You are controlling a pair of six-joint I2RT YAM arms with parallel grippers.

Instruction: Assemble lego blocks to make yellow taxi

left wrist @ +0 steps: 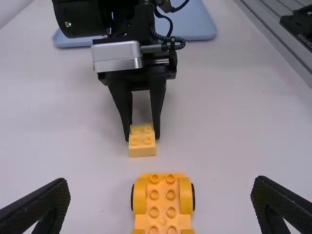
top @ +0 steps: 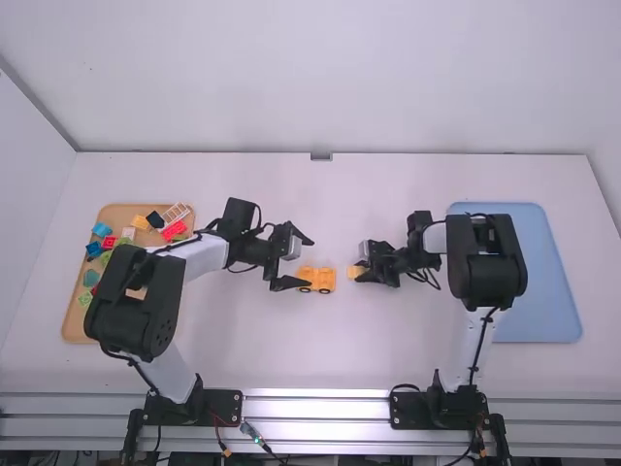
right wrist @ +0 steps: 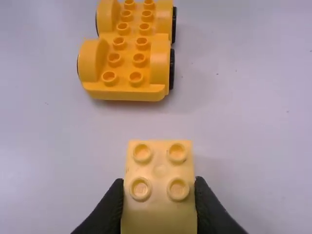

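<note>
My left gripper (top: 295,260) is wide open near the left end of the orange-yellow wheeled base (top: 318,280); in the left wrist view, the left gripper (left wrist: 161,204) has its fingers on either side of the studded base (left wrist: 163,200). Just right of the base, the right gripper (top: 363,267) holds a light yellow block (top: 356,272). Seen from the right wrist, the right gripper (right wrist: 159,204) is shut on that block (right wrist: 160,170), studs up, and the wheeled base (right wrist: 127,63) stands apart from it.
At the left is a wooden tray (top: 78,316) of colourful bricks, partly beneath the left arm. A blue tray (top: 553,291) lies at the right, partly behind the right arm. White table surface (top: 320,359) lies between the arm bases and the wheeled base.
</note>
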